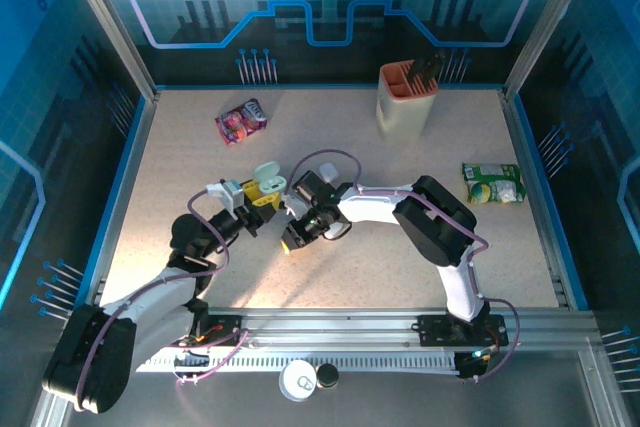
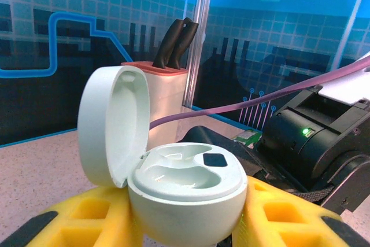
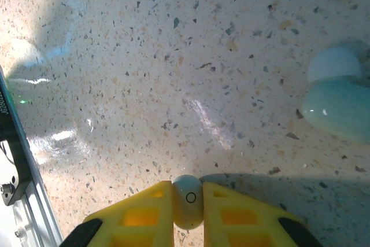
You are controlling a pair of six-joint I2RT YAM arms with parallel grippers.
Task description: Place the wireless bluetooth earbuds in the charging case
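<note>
While tip-pinching a rounded earbud [image 3: 187,206] in the right gripper [image 3: 188,194], near the charging case [image 2: 185,192] clamped in the left gripper [image 2: 186,224], may squirt it loose.

Overall: bright and warm on the speckled tabletop [image 1: 360,282]; dim blue on the walls around it.
Hotspot: washed-out patch toward the tabletop's near edge, left of centre.
Shadows: soft-edged dark band along the bottom right of the right wrist view.
Glare: pale streaks on the tabletop; sheen on the charging case [image 2: 185,201].
Focus: crisp on the earbud [image 3: 187,202] and case; softer on the knife block [image 2: 169,93] behind.
</note>
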